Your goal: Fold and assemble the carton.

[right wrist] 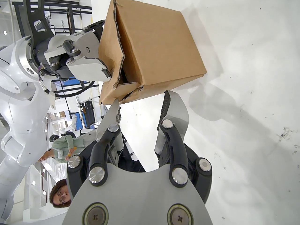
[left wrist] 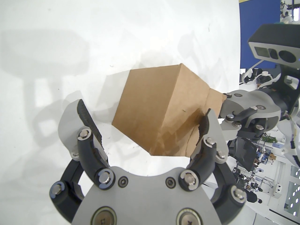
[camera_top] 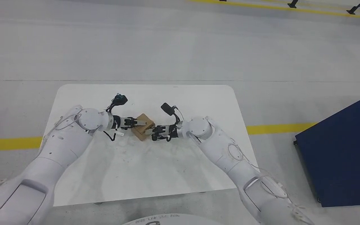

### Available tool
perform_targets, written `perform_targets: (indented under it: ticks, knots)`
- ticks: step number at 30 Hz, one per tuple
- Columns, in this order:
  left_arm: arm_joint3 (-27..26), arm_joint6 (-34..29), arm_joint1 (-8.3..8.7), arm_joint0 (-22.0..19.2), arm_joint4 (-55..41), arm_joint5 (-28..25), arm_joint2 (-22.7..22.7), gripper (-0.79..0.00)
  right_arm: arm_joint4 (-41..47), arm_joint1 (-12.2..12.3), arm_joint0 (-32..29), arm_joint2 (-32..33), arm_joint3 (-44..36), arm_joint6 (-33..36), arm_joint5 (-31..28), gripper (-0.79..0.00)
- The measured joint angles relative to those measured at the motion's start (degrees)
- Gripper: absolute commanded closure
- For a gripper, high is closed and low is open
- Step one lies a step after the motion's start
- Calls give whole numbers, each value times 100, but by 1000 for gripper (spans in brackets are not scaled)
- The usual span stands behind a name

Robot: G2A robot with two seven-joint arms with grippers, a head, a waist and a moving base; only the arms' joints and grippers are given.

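- Under everything, a white table, scuffed and flecked with dark specks, on a grey floor.
- Left of centre, the left gripper, low over the table and just left of the carton. Spread wide, pinching nothing. One pad apart from the brown wall, with bare table between. Other finger touching a creased flap at the carton's open end.
- About mid-table, between the two grippers, the carton: brown cardboard, turned cornerwise to the table edges. Lying flat or tipped up on an edge, cannot tell. Closed faces smooth and square. Flaps at the open end bent, ragged along the edges and only partly folded in, with a dark gap into the inside.
- Just right of the carton and slightly nearer, the right gripper. Also spread, gripping nothing. One fingertip touching the lowest flap corner. The other just beside the carton's bottom edge, contact not certain.
- Right of the table, a yellow line on the floor, running left to right, with another stretch of it past the table's left edge.
- At the far right, a blue panel, well apart from the table.
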Motion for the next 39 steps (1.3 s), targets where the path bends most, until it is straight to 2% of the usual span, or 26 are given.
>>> perform_targets:
  ticks: [1,9,14,17,24,27,31,34,39]
  knots:
    - [5,0,-2,-1,-1,0,1,-785,-9,-13,24,-37,17,5,28,-428]
    - [37,-10,-13,-6,-12,-19,0,-779,9,-58,119,-137,131,27,-22,-391]
    - [63,-20,-19,-10,-14,-23,0,-785,278,-22,23,50,118,66,-428,-394]
    - [79,-31,-26,-15,-5,-16,10,-785,541,10,-54,222,130,106,-619,-440]
    - [106,-30,-38,-27,1,-23,18,-779,523,-7,-37,235,151,-223,-215,-425]
    - [118,-35,-42,-30,-5,-22,16,-782,400,-25,13,167,158,-301,25,-366]
    - [130,-34,-45,-33,-12,-28,10,-782,388,-36,32,141,177,-277,34,-274]
    - [138,-31,-47,-32,-12,-37,7,-779,397,-29,27,167,191,-255,-15,-160]
    - [152,-49,-50,-36,-21,-48,2,-776,392,-24,12,192,184,-267,-13,-89]
